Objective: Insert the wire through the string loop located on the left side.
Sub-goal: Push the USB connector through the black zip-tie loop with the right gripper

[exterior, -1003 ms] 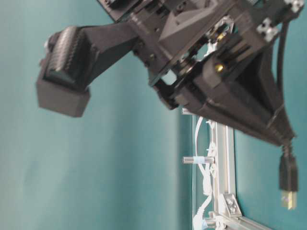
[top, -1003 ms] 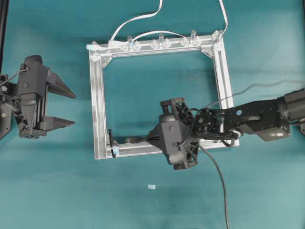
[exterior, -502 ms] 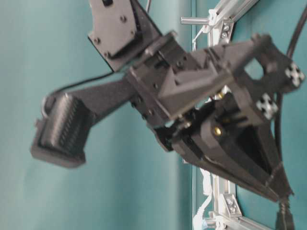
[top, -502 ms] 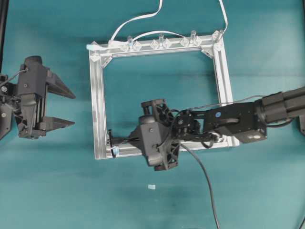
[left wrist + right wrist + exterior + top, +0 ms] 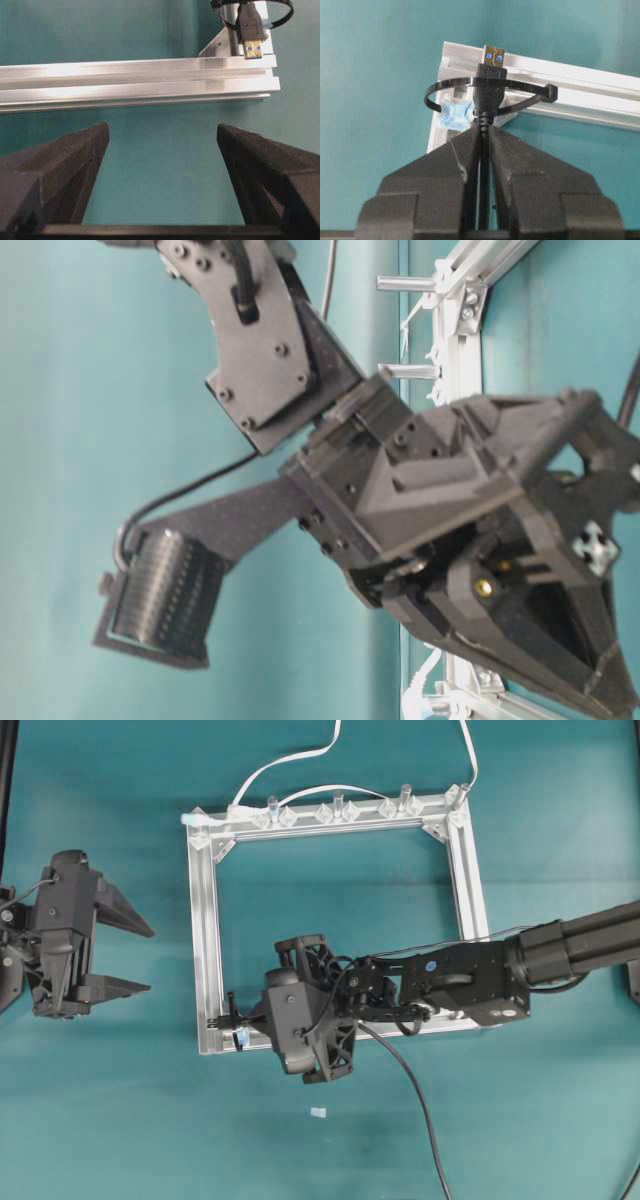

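My right gripper (image 5: 484, 129) is shut on the wire (image 5: 483, 165) just behind its black plug (image 5: 490, 82). The plug's gold tip pokes through the string loop (image 5: 522, 105), a thin dark band with light-blue tape (image 5: 454, 114) at its base. In the overhead view that gripper (image 5: 250, 1018) sits over the frame's bottom-left corner at the loop (image 5: 231, 1012). The left wrist view shows the plug (image 5: 251, 31) coming through the loop (image 5: 286, 14) towards my open, empty left gripper (image 5: 162, 129). That gripper (image 5: 148, 958) hangs left of the frame.
The aluminium frame (image 5: 205, 920) lies flat on the teal table. Clear clips (image 5: 338, 810) and white cables (image 5: 290, 760) line its top rail. The black wire (image 5: 420, 1090) trails to the bottom edge. A small white scrap (image 5: 318, 1112) lies below the frame.
My right arm has slid left along the bottom rail, carrying the plug up to the loop and into it. The left gripper stayed open and shifted only slightly.
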